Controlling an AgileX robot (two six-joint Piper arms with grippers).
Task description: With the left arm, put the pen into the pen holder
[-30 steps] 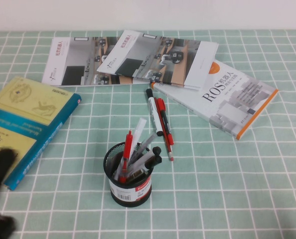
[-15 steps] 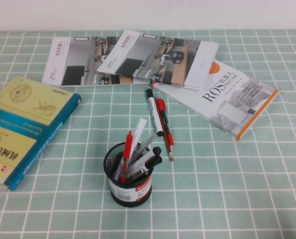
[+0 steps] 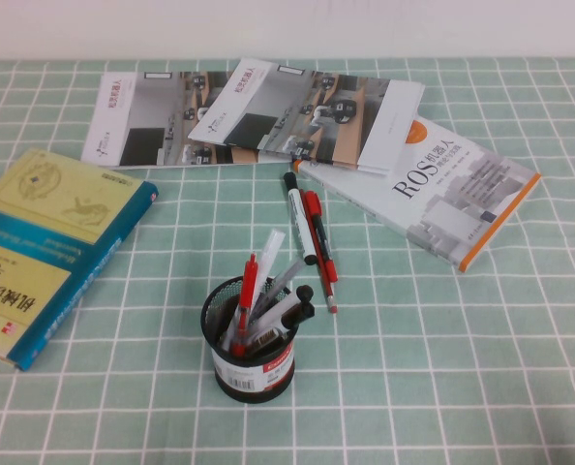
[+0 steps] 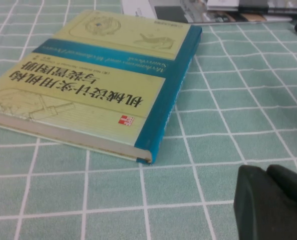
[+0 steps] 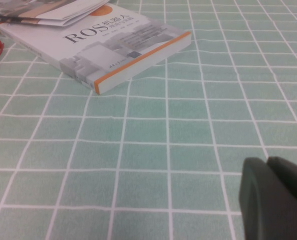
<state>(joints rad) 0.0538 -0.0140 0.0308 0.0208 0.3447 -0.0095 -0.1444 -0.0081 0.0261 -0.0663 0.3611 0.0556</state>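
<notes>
Holder access: near side open.
Pens [image 3: 317,242] lie just behind holder [image 3: 250,344]; books [image 3: 45,247] flank left, rear, right. Left gripper [image 4: 273,205] and right gripper [image 5: 276,200] sit low over bare cloth.

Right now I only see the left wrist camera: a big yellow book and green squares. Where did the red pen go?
Observer: The high view shows the pen standing in the pen holder with other pens.
Operator: Where's that cup from my book?
Observer: It stands to the right of the yellow book, apart from it, on the checked cloth.
Operator: And where are the pincers?
Observer: The right pincer hovers low over the cloth near the ROS book. Your left pincer is by the yellow book's corner, away from the holder.
</notes>
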